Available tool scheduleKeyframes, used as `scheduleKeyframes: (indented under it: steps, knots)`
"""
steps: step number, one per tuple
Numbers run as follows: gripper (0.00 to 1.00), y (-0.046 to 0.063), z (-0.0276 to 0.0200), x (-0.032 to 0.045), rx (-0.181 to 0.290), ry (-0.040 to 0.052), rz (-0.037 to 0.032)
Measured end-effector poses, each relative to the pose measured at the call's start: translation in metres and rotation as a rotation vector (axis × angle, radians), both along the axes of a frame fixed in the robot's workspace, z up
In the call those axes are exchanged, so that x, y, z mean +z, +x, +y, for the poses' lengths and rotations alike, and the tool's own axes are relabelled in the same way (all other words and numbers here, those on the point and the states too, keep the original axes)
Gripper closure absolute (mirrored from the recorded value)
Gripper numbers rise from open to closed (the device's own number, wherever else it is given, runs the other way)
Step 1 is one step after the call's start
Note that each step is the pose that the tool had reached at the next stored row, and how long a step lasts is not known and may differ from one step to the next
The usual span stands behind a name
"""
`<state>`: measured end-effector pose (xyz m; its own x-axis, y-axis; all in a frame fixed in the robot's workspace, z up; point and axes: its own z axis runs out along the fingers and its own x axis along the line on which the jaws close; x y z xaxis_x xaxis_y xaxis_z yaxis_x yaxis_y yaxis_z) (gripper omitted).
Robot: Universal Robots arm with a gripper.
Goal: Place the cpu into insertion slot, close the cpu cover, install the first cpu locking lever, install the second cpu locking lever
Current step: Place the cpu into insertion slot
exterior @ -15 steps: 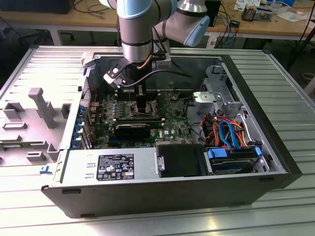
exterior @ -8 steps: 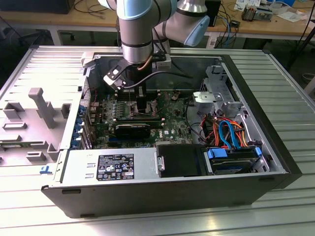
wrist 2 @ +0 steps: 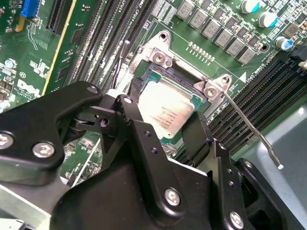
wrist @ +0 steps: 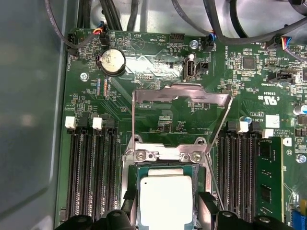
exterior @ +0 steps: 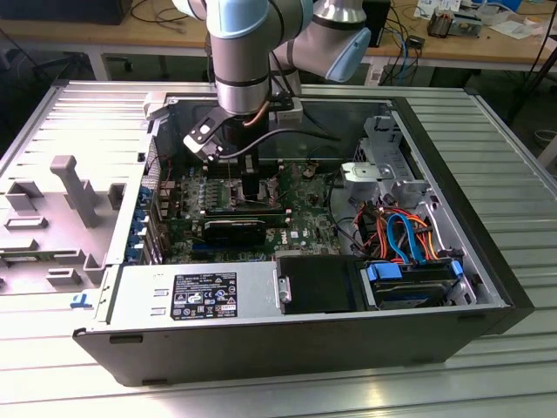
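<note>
**Clerk:** Entry one, gripper (exterior: 251, 185)?

**Checker:** Mounted on the arm (exterior: 239, 61). Low inside the open computer case (exterior: 487, 292), directly over the motherboard (exterior: 305, 187).

**Clerk:** Grip state?

**Checker:** Clamped on the cpu (wrist: 165, 196). Black fingers (wrist 2: 195, 136) pressed against two opposite edges of the chip in both wrist views.

**Clerk:** Location of the cpu?

**Checker:** Flat within the insertion slot (wrist 2: 178, 76), silver-grey top facing up.

**Clerk:** Entry two, cpu cover (wrist: 182, 93)?

**Checker:** Raised, standing up from its hinge at the slot's edge. Not down over the chip.

**Clerk:** Levers?

**Checker:** One locking lever (wrist 2: 249, 127) logged in the second wrist view. Thin metal rod, unlatched, slanting out over the memory slots (wrist 2: 273, 91).

**Clerk:** Sundries?

**Checker:** Coin battery (wrist: 111, 61) on the board beyond the raised cover. One green memory module (wrist: 268, 177) seated well to one side of the slot.
</note>
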<state>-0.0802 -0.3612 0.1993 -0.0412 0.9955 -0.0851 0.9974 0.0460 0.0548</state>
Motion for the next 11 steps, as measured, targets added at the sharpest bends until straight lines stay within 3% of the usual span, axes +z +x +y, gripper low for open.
scheduleKeyframes:
  steps: [4,8,11]
  knots:
    - [0.38,0.001,-0.0037,-0.0002,-0.001,0.0198,0.0002]
    - [0.38,0.001,-0.0098,-0.0003,-0.002,0.0226,0.0003]
    - [0.38,0.002,-0.0106,-0.0003,-0.002,0.0234,0.0004]
